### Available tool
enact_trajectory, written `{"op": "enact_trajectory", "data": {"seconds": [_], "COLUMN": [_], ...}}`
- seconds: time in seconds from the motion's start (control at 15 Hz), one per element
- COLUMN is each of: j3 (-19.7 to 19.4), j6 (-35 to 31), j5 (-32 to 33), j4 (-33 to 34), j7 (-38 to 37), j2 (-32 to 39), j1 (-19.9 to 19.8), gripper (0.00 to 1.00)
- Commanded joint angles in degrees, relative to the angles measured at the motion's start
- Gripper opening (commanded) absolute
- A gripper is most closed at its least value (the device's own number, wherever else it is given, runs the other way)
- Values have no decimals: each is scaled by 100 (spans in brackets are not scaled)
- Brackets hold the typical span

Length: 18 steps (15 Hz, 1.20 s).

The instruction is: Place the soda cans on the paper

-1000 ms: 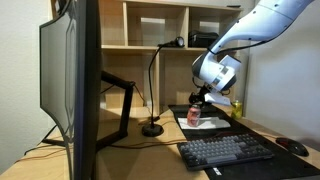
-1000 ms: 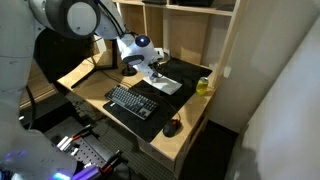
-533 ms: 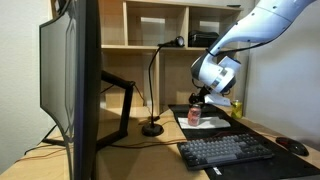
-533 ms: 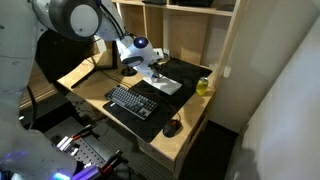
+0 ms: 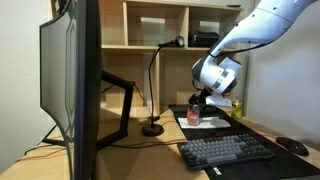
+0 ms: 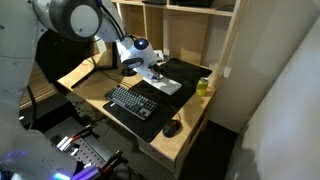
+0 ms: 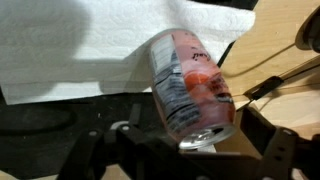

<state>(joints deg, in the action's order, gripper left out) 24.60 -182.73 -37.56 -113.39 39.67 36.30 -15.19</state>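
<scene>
Wooden table [image 5: 130,158] [image 6: 195,125] set against open wooden shelving [image 5: 165,25] [image 6: 190,35] - office or lab corner, both exterior views.
Big dark monitor [image 5: 65,80] fills the near side of an exterior view, seen at a steep angle from the screen side on its stand.
White arm [image 5: 265,25] reaches down from the top corner to the back of the table.
Black desk mat [image 6: 155,113] [image 7: 50,100] covers the middle; keyboard [image 5: 225,150] [image 6: 130,102] sits on it.
Thin black lamp [image 5: 152,129] stands between monitor and arm.
Paper [image 6: 170,86] [image 7: 90,45] [image 5: 212,121] lies flat on the mat behind the keyboard.
Gripper [image 5: 200,103] [image 7: 190,125] points down over the paper's edge, jaws open at the pink-red can [image 5: 193,115] [image 7: 190,85], one dark finger on each side of it in the wrist view.
That can is upright, silvery top toward the wrist camera, standing on the paper.
Yellow-green can [image 5: 236,108] [image 6: 203,86] stands apart, off the paper, near the shelving upright.
Mouse [image 5: 297,147] [image 6: 172,128] sits past the keyboard's end near the table's front edge.

Hard to make out:
- can label is blurred.
- monitor hides much of the table in one exterior view.
- thin cables [image 7: 270,80] cross bare wood beside the mat, ends cut off.
</scene>
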Motion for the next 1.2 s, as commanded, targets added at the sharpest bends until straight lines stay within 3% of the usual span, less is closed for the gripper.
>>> {"op": "enact_trajectory", "data": {"seconds": [0.0, 0.13, 0.2, 0.27, 0.47, 0.67, 0.73, 0.93, 1.13], "j3": [-1240, -1868, -2103, -1652, -1750, -1812, -2093, -2195, -2488], "j6": [1195, 1883, 2476, 2915, 4427, 5735, 5134, 5696, 4707], "j5": [1095, 2107, 2178, 2400, 2000, 964, 1281, 975, 1484], "j4": [-108, -27, 22, -21, 355, 847, 638, 876, 1273], "j7": [-1031, -1673, -1524, -1403, -915, -287, -660, -334, -1069], "j2": [-821, -1227, -1480, -1629, -1947, -2165, -2062, -2172, -1329], "j1": [413, 548, 590, 89, -179, -761, -159, -466, -211], "gripper": [100, 100, 100, 100, 100, 100, 100, 100, 100]}}
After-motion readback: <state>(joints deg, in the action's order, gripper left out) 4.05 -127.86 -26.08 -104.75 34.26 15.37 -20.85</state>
